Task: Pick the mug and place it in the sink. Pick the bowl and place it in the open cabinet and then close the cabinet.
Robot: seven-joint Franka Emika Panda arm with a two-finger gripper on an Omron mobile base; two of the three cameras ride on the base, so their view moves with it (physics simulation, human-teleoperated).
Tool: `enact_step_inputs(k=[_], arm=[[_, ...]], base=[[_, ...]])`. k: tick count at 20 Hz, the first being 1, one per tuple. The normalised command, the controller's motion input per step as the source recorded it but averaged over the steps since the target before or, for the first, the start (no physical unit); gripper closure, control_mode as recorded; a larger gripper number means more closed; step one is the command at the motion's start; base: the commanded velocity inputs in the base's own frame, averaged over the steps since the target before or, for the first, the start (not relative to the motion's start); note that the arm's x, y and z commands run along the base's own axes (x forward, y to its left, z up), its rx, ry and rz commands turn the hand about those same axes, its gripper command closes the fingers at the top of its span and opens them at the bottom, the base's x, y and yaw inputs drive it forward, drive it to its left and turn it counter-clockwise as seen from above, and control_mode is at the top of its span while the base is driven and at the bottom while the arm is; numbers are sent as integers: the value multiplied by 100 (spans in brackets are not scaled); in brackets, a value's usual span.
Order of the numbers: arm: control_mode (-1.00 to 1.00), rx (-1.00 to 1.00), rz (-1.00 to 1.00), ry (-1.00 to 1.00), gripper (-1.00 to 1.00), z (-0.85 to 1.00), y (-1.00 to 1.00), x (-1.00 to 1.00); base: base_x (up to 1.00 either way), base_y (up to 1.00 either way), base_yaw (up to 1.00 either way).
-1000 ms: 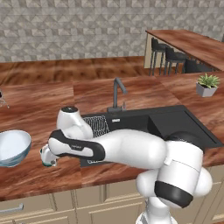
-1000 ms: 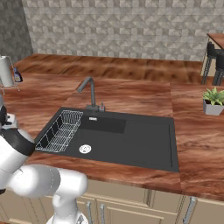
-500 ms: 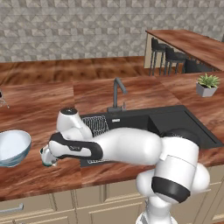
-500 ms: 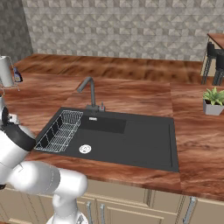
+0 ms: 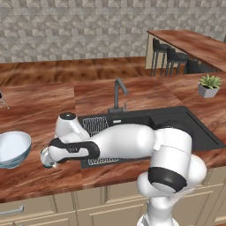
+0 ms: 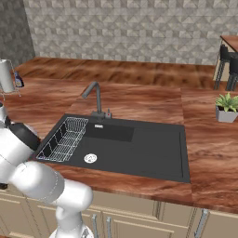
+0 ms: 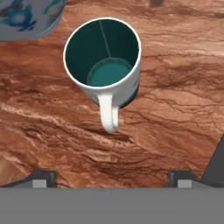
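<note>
Your arm reaches low and to the left across a reddish-brown wood-grain counter [image 5: 39,114], which runs straight, with a strip of wooden floor between it and a grey patterned tile wall [image 5: 75,31]. Set into the counter you see the black sink [image 6: 139,151], with a white wire rack [image 6: 65,139] in its left part, a round drain [image 6: 90,158] on its floor and a dark grey faucet [image 6: 95,97] behind it. In the left base view the bowl [image 5: 13,149] stands on the counter left of the sink, near the front edge. The mug [image 7: 105,65] stands upright on the wood between the bowl and the sink, just beside the bowl but apart from it; in the hand view you look straight down into its teal inside, its white handle pointing toward the bottom of that view. Your gripper [image 7: 111,177] hangs above the mug with its fingers [image 7: 43,177] spread wide apart and clear of the mug, holding nothing. A small potted plant [image 6: 227,108] sits on the counter well to the right of the sink. In the right base view a wire stand [image 6: 8,76] holding a pale roll is at the far left of the counter. Beige drawer fronts [image 5: 26,212] run below the counter edge. Beyond the right end, dark stools [image 5: 170,59] stand under a raised wooden bar top [image 5: 194,42].
</note>
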Motion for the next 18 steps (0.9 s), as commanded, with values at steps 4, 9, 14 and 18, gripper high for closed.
enact_step_inputs(k=[4, 9, 14, 18], arm=[[-100, 0, 0, -1, -100, -18, 24, 25], [-100, 0, 0, -1, -100, -17, 15, 32], [-100, 0, 0, 0, -100, -16, 21, 35], [-100, 0, 0, 0, -100, -21, 28, 24]], base=[[0, 0, 0], [0, 0, 0], [0, 0, 0], [0, 0, 0]])
